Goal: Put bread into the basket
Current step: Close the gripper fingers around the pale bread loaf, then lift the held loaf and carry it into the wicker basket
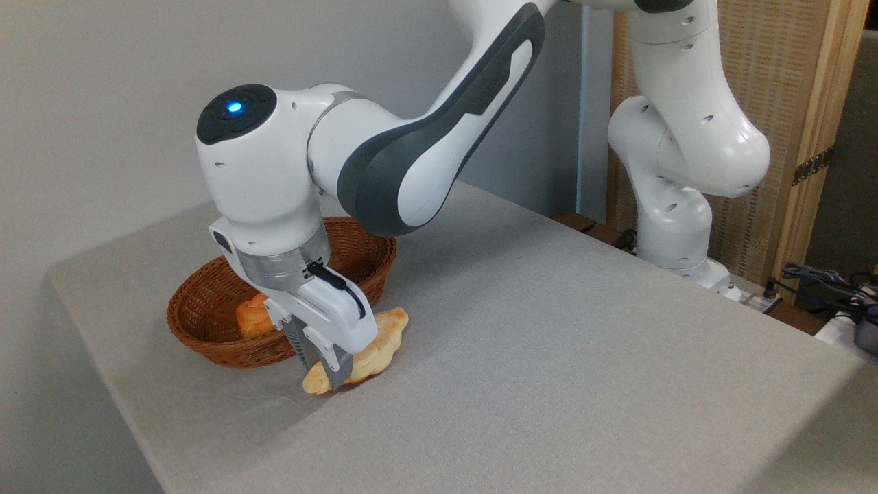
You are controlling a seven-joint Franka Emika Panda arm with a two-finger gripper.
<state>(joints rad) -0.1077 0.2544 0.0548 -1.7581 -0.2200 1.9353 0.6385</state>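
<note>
The bread (376,344) is a long pale golden braided loaf, held just above the grey table (549,357) in front of the basket. My gripper (322,376) is shut on the bread near its lower left end, with one finger in front and one behind. The loaf's near tip pokes out below the fingers (337,376), and its far end points up to the right. The reddish-brown wicker basket (206,343) stands right behind and left of the gripper. My wrist hides the basket's middle.
A darker orange-brown bun (252,319) lies inside the basket, partly behind my gripper. The table's left edge runs close to the basket. My arm's base (675,233) stands at the far right corner, with cables (823,281) beyond it.
</note>
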